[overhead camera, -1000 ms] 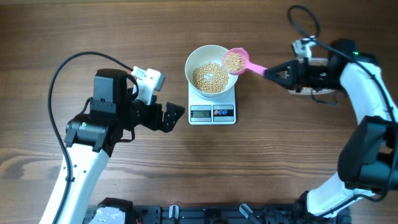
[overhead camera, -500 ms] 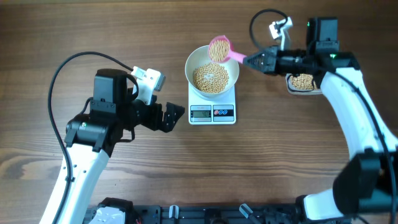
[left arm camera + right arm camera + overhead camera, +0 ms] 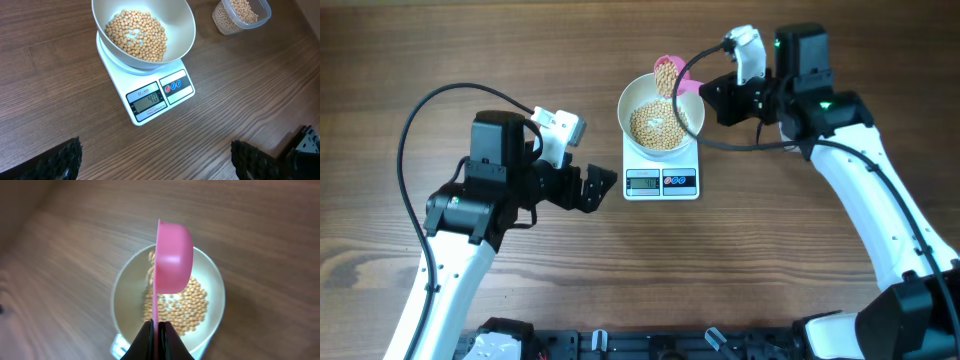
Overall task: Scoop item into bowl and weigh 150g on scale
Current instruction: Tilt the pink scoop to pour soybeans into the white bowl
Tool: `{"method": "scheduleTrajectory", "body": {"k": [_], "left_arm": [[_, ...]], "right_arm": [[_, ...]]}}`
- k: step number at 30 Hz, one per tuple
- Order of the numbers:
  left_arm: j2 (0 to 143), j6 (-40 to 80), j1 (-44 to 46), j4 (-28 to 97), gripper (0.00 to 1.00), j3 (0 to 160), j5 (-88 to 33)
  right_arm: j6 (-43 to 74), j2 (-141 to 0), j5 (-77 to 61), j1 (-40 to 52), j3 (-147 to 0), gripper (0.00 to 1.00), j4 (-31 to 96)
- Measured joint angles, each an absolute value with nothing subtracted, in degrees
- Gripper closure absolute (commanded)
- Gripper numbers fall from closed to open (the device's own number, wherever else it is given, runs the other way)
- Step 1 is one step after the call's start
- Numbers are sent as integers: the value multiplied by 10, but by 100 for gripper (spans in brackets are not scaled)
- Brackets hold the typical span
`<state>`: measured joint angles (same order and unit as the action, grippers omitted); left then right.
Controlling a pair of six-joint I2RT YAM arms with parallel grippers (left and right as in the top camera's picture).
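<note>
In the bowl [image 3: 632, 96] on the scale [image 3: 661, 181] lie the beans [image 3: 658, 124], a loose heap that leaves bare white patches on the bottom. The scale's display reads what looks like 40 from my left wrist view. Over the bowl's far rim I have the pink scoop [image 3: 669, 72] turned on its side, with beans at its mouth. The right gripper [image 3: 706, 93] is clamped tight on the scoop's thin handle. The left gripper [image 3: 598, 187] hovers just left of the scale, its jaws spread wide and holding nothing. A clear tub [image 3: 227, 25] with more beans stands to the right, well apart from the scale. Everything rests on a brown wood-grain table [image 3: 770, 250], matt and streaked, which fills every view.
</note>
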<state>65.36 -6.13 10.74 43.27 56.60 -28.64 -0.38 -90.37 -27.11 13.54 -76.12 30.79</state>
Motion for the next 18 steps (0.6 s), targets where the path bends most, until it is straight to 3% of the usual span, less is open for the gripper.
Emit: {"method": "scheduleTrajectory", "body": {"k": [18], "left_arm": [[654, -61, 107, 433, 0, 566, -286]], "right_arm": [[-169, -904, -160, 182, -761, 96, 305]]}}
